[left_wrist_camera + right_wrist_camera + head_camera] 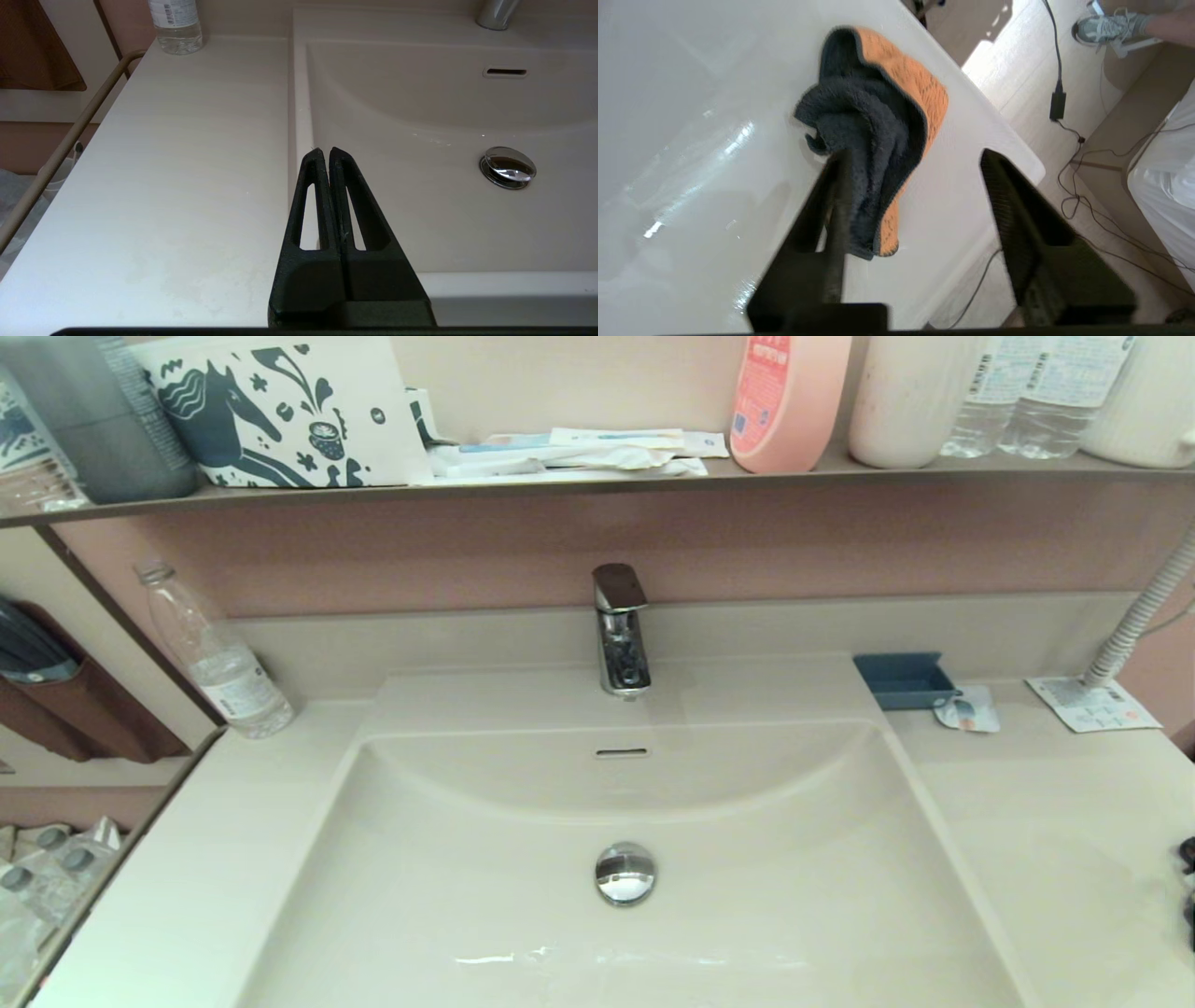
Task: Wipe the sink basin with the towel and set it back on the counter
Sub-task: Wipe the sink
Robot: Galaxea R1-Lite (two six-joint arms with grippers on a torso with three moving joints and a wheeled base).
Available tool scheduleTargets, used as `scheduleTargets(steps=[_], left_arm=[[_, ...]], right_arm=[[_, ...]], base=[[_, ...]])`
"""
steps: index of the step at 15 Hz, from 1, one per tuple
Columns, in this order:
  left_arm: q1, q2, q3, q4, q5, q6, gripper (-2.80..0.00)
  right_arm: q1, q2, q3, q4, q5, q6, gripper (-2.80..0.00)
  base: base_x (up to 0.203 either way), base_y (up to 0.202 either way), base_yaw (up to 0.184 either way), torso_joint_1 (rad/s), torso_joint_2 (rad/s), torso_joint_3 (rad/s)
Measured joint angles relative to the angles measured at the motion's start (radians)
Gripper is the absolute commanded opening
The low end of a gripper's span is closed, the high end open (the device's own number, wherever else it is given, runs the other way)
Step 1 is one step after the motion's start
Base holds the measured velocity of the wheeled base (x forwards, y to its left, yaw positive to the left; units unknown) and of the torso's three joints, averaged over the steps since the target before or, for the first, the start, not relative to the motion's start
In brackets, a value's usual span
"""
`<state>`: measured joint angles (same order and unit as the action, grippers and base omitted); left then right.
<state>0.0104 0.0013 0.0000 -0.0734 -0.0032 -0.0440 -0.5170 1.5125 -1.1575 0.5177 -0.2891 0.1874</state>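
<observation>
The towel (873, 126), dark grey on one face and orange on the other, lies crumpled on the pale counter (957, 186) near its front right corner. My right gripper (915, 156) hangs open just above it; one finger (836, 196) is over the towel's grey folds and the other stands well apart over bare counter. The towel is out of the head view. The cream sink basin (766, 896) with its chrome drain plug (625, 873) holds nothing but a wet streak near its front. My left gripper (325, 151) is shut and empty above the counter's strip (187, 186) beside the basin's left rim.
A chrome faucet (621, 635) stands behind the basin. A water bottle (219, 658) stands at the back left. At the back right are a blue tray (904, 679), a paper packet (969, 709), a leaflet (1092, 703) and a white hose (1144, 616). Above runs a loaded shelf (560, 485).
</observation>
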Motion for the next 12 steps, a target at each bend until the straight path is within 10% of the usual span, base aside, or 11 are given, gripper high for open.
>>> scheduleTargets(steps=[5,7,12], left_arm=[[-0.001,0.0,0.0,0.0,0.0,0.0,-2.8],[0.0,0.0,0.0,0.0,0.0,0.0,-2.8],[0.0,0.0,0.0,0.0,0.0,0.0,-2.8]], right_arm=[[0.058,-0.06,0.012,0.074,0.043,0.0,0.0],[0.097,-0.086,0.038,0.082,0.048,0.006,-2.8],[0.187,-0.149,0.063,0.086,0.057,0.012,-2.8]], base=[[0.0,0.0,0.0,0.0,0.0,0.0],[0.0,0.0,0.0,0.0,0.0,0.0],[0.0,0.0,0.0,0.0,0.0,0.0]])
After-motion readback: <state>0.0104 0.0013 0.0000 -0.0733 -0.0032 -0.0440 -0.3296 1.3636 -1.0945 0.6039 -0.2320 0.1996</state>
